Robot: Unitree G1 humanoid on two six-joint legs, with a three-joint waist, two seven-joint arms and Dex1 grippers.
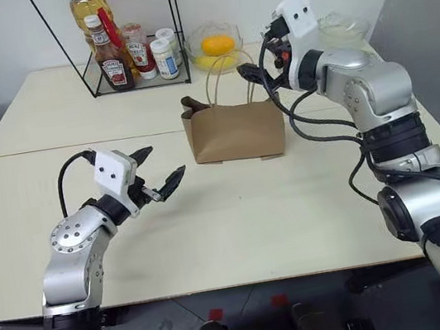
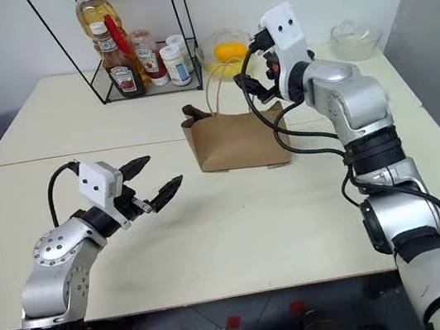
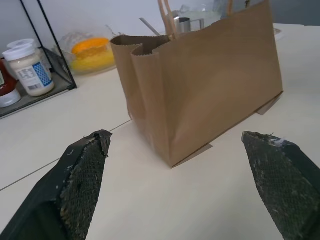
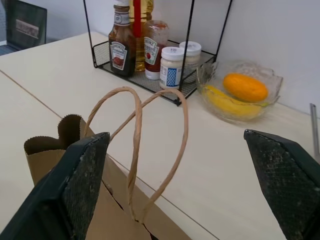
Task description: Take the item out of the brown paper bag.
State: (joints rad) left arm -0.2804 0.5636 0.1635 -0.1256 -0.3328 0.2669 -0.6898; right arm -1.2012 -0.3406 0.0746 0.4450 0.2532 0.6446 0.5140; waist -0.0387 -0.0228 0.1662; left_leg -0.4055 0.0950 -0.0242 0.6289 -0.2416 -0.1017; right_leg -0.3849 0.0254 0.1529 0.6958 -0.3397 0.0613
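Reaching over the brown paper bag (image 1: 236, 131), the right gripper (image 1: 260, 75) is open wide, ready to dip inside; the left gripper (image 1: 159, 175) waits open too.

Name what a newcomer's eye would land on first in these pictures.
First, the brown paper bag standing upright mid-table, its looped handles up, with the right gripper open just above its right end. Next, the left gripper, also open, hovering over the near table and pointing toward the bag. Behind, a wire rack of sauce bottles and a glass bowl of yellow fruit.

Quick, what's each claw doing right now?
Left claw: open, holding nothing.
Right claw: open, holding nothing, above the brown paper bag.
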